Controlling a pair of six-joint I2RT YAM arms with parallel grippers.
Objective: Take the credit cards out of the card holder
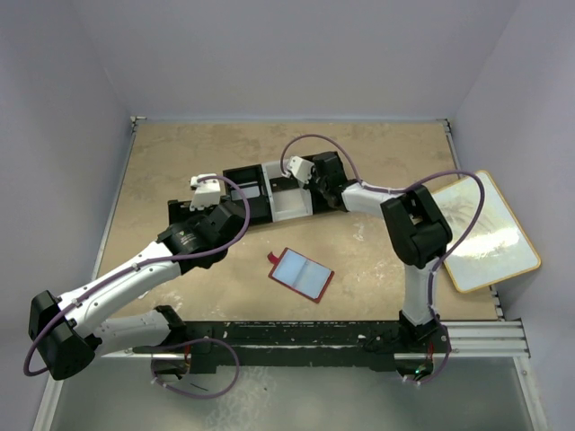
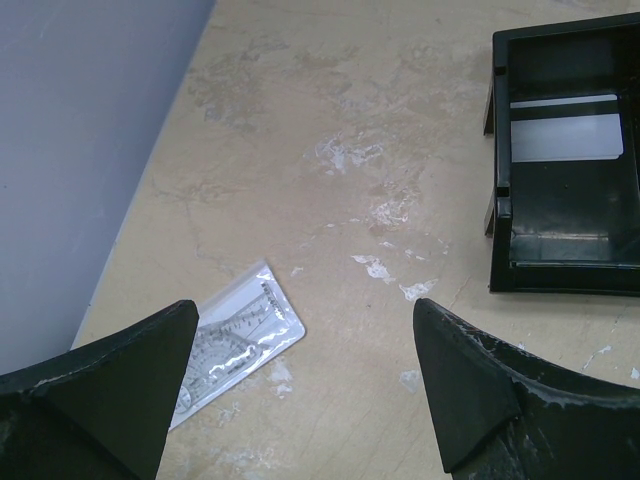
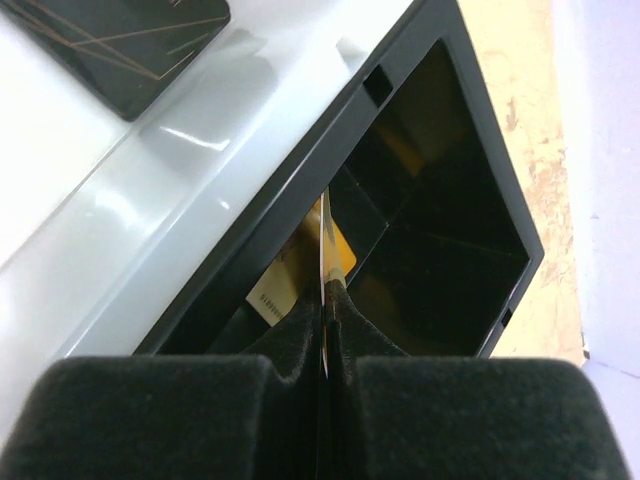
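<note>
The red card holder [image 1: 301, 274] lies open and flat on the table, its pale blue panels facing up, between the two arms. My right gripper [image 1: 301, 180] hangs over the black-and-white tray [image 1: 260, 208]. In the right wrist view the right gripper [image 3: 328, 295] is shut on a thin gold credit card [image 3: 325, 245], held edge-on over a black compartment [image 3: 440, 230]. A black card with gold lines [image 3: 120, 40] lies in the white compartment. My left gripper [image 2: 305, 312] stands open and empty above bare table. A white card [image 2: 565, 135] lies in another black compartment.
A clear plastic packet holding a protractor [image 2: 235, 335] lies by the left finger, near the left wall. A wood-rimmed white board [image 1: 485, 229] overhangs the table's right edge. Walls close in the left, back and right sides.
</note>
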